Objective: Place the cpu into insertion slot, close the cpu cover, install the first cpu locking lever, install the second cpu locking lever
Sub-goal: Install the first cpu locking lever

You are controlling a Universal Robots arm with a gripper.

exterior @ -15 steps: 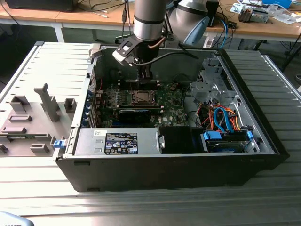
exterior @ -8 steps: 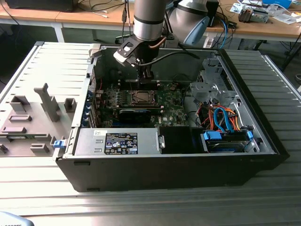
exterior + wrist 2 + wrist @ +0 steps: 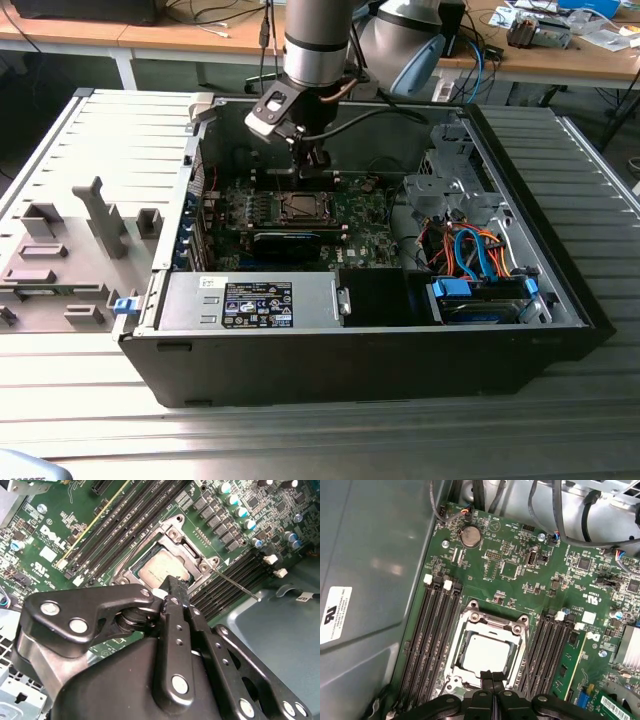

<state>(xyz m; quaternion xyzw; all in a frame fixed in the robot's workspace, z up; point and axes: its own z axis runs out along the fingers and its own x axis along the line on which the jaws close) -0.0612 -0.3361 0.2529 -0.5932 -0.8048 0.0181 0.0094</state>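
The cpu [image 3: 485,652] lies flat in the insertion slot [image 3: 300,207], its silvery top showing through the window of the cpu cover [image 3: 492,624]. The cover [image 3: 181,536] lies down over the socket. A thin locking lever [image 3: 235,582] sticks out past one socket corner, over the memory slots. In the first wrist view a lever wire [image 3: 525,647] runs along one side of the socket. My gripper [image 3: 492,676] is shut with nothing between its fingers. Its tips [image 3: 176,586] sit at the edge of the cover, over the cpu's rim. In the exterior view the gripper [image 3: 313,172] hangs just above the socket.
Black memory slots [image 3: 432,640] flank the socket on both sides. A black graphics card [image 3: 288,240] lies close in front of it. A power supply [image 3: 250,300] and a drive cage with orange and blue cables [image 3: 480,265] fill the case's near side. Case walls surround the board.
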